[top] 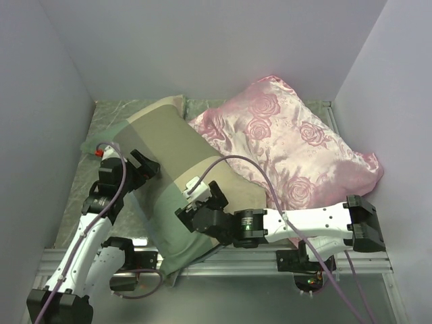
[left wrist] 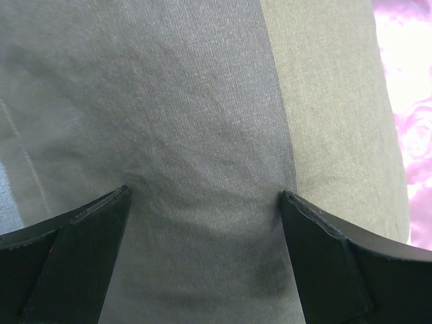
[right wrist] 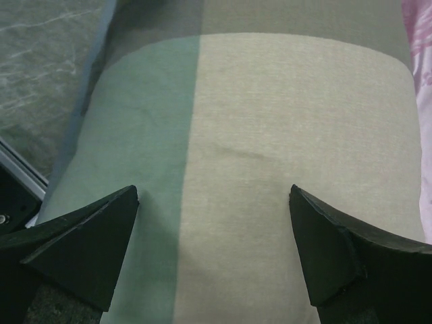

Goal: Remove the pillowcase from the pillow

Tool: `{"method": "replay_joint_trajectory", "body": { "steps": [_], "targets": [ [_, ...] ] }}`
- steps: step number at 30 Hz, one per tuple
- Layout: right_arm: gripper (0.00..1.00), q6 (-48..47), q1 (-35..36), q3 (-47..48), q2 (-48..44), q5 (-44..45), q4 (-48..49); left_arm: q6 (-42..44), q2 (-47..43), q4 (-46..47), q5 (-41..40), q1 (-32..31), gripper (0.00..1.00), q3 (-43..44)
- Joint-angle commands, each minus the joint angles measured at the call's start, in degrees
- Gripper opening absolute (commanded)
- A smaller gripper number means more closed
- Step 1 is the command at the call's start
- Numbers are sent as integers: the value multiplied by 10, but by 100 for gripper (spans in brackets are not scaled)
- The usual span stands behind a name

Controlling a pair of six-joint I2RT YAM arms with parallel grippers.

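The pillowcase [top: 177, 158], in sage-green and beige blocks, lies stuffed and plump, running diagonally from the back left to the front edge. The pillow is hidden inside it. My left gripper [top: 144, 163] is open and presses against the case's left flank. In the left wrist view, grey-green fabric [left wrist: 202, 121] fills the gap of the left gripper [left wrist: 204, 194]. My right gripper [top: 200, 202] is open over the near half of the case. It straddles the seam between the green and beige blocks [right wrist: 223, 121], with the right gripper [right wrist: 214, 192] holding nothing.
A pink satin rose-patterned cushion [top: 297, 148] leans against the pillowcase's right side and fills the back right. Grey walls close in the left, back and right. A green marbled surface [top: 74, 196] shows at the left, and a metal rail [top: 236, 266] runs along the front.
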Motion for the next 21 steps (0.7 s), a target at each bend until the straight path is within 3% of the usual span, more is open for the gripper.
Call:
{"method": "replay_joint_trajectory", "body": {
  "steps": [1, 3, 5, 6, 7, 9, 10, 13, 16, 21],
  "targets": [
    [100, -18, 12, 43, 4, 27, -13, -15, 3, 55, 39, 2, 99, -12],
    [100, -21, 16, 67, 22, 14, -19, -18, 4, 64, 39, 2, 98, -20],
    [100, -24, 33, 97, 41, 4, -30, -18, 7, 70, 37, 2, 92, -24],
    [100, -22, 39, 108, 63, 9, -41, -17, 8, 72, 39, 2, 81, -24],
    [100, -21, 45, 121, 76, 13, -49, -15, 10, 74, 40, 3, 81, -23],
    [100, -14, 51, 156, 110, 13, -66, -10, 11, 72, 40, 2, 61, -18],
    [100, -8, 52, 165, 120, 11, -79, -8, 11, 71, 41, 2, 45, -16],
    [100, 2, 56, 196, 156, -1, -104, -2, 9, 68, 42, 2, 23, -9],
    [100, 23, 62, 239, 207, 10, -162, 7, 7, 61, 45, 2, 10, 0],
    [100, 60, 71, 311, 294, 58, -262, 19, 5, 54, 50, 2, 3, 18]
  ]
}}
